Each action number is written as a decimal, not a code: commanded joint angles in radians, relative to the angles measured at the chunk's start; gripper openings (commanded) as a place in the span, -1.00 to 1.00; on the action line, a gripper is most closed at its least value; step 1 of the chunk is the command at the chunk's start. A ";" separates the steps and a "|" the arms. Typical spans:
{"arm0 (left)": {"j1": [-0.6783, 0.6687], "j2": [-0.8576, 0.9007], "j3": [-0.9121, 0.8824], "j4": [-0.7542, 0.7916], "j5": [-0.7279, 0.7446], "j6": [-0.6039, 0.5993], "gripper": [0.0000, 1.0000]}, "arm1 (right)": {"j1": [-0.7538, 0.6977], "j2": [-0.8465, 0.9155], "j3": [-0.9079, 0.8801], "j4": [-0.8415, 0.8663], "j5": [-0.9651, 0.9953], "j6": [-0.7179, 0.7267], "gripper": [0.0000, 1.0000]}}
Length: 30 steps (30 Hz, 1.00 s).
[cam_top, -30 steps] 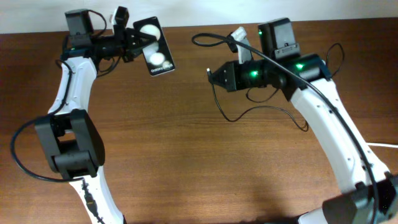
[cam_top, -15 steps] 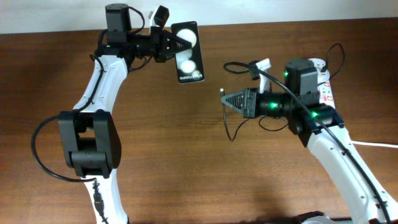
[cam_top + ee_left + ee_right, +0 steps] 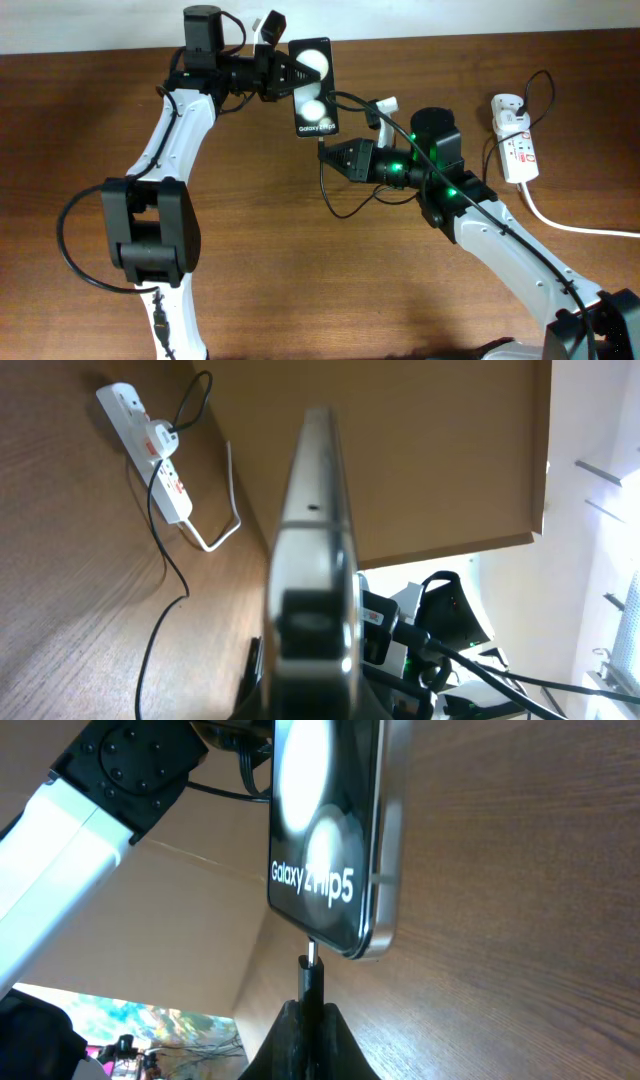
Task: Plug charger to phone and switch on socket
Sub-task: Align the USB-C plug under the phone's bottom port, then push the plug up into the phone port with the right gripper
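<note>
My right gripper [image 3: 305,1023] is pinched tight on the thin black charger cable [image 3: 312,982], whose tip sits just short of the glossy black phone [image 3: 322,830] ahead. My left gripper [image 3: 285,72] clamps the phone's far end. This is the insertion step, and I judge the push needs exact port alignment. The white power strip [image 3: 515,150] waits off to the right.

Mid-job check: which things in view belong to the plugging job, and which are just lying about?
Job: phone in left gripper; charger, tip in right gripper; socket on table.
Lying about: nothing loose; only the socket's white cord and the arms' black cables.
</note>
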<state>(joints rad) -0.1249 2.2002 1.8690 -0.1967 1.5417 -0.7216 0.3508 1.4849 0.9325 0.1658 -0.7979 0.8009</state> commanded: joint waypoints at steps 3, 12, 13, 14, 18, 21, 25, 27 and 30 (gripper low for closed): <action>0.001 -0.007 0.010 0.005 0.032 0.012 -1.00 | 0.005 0.039 0.001 0.076 -0.051 0.013 -0.92; 0.001 -0.007 0.010 0.005 0.032 0.012 -1.00 | 0.000 0.072 0.001 0.104 -0.054 0.047 -0.92; 0.001 -0.007 0.010 0.005 0.032 0.012 -1.00 | 0.000 0.072 0.001 0.104 -0.052 0.046 -0.92; 0.001 -0.007 0.010 0.005 0.032 0.012 -1.00 | -0.004 0.073 0.001 0.104 -0.052 0.047 -0.92; 0.001 -0.007 0.010 0.005 0.032 0.012 -1.00 | -0.038 0.073 0.001 0.105 -0.055 0.050 -0.92; 0.001 -0.007 0.010 0.005 0.032 0.012 -1.00 | -0.038 0.076 0.001 0.105 -0.055 0.050 -0.92; 0.001 -0.007 0.010 0.005 0.032 0.012 -1.00 | -0.037 0.092 0.001 0.105 -0.078 0.051 -0.92; 0.001 -0.007 0.010 0.005 0.032 0.012 -1.00 | -0.037 0.106 0.001 0.126 -0.101 0.072 -0.92; 0.001 -0.007 0.010 0.005 0.032 0.012 -1.00 | -0.037 0.134 0.001 0.218 -0.134 0.125 -0.92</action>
<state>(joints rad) -0.1196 2.2002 1.8690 -0.1925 1.5223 -0.7132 0.3229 1.5913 0.9310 0.3408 -0.9253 0.8845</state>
